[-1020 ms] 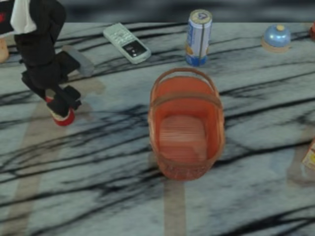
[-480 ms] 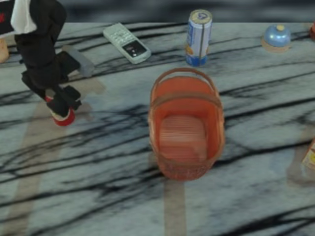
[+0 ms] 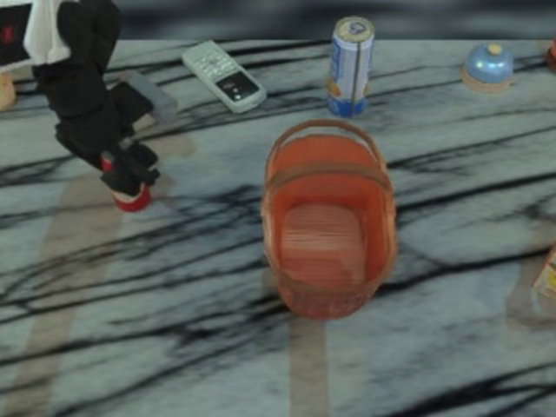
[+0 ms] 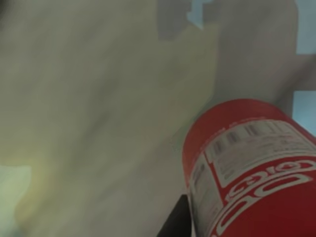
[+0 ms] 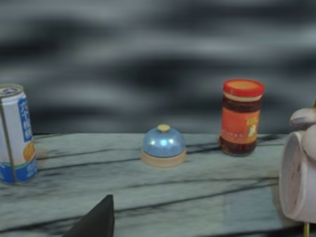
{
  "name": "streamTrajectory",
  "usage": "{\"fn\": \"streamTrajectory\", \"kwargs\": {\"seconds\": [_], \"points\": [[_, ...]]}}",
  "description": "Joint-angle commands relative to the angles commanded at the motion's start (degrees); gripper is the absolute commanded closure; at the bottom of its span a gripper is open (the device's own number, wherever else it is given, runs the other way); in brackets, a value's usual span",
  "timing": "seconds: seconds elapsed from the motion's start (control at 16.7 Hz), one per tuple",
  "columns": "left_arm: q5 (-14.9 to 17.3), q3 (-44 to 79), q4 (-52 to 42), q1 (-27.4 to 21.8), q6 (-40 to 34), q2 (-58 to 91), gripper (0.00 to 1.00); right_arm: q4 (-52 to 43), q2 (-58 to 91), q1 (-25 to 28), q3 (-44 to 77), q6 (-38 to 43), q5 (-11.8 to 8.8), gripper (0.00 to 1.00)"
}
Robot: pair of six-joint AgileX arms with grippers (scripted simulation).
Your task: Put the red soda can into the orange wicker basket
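While the left gripper (image 3: 129, 176) grasps the red soda can (image 3: 132, 199), a phone (image 3: 223, 76) lies beyond

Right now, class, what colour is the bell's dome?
Shiny blue, on a tan base; the bell shows best in the right wrist view.

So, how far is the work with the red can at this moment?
Done: the left tool is shut on the red soda can, near the table's left side; the left wrist view shows the can close up. In hand: carrying the can toward the orange wicker basket. Left: bringing it over the basket, which holds nothing yet, and releasing it. The right arm is out of the top view.
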Motion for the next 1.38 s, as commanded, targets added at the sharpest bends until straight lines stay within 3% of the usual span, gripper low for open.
{"fn": "streamTrajectory", "kwargs": {"seconds": [0.3,0.96,1.2,1.38], "points": [[14.55,-3.63,19.45,-1.90,-6.72,-0.51,1.00,0.00,0.00,0.00,0.00,0.00,0.00,0.00],[55.74,-18.46,80.11,-6.97,-27.69,-6.38,1.00,0.00,0.00,0.00,0.00,0.00,0.00,0.00],[65.18,-22.02,92.34,-8.07,-32.23,-9.34,1.00,0.00,0.00,0.00,0.00,0.00,0.00,0.00],[67.59,-22.79,95.07,-8.35,-33.27,-10.19,1.00,0.00,0.00,0.00,0.00,0.00,0.00,0.00]]}}
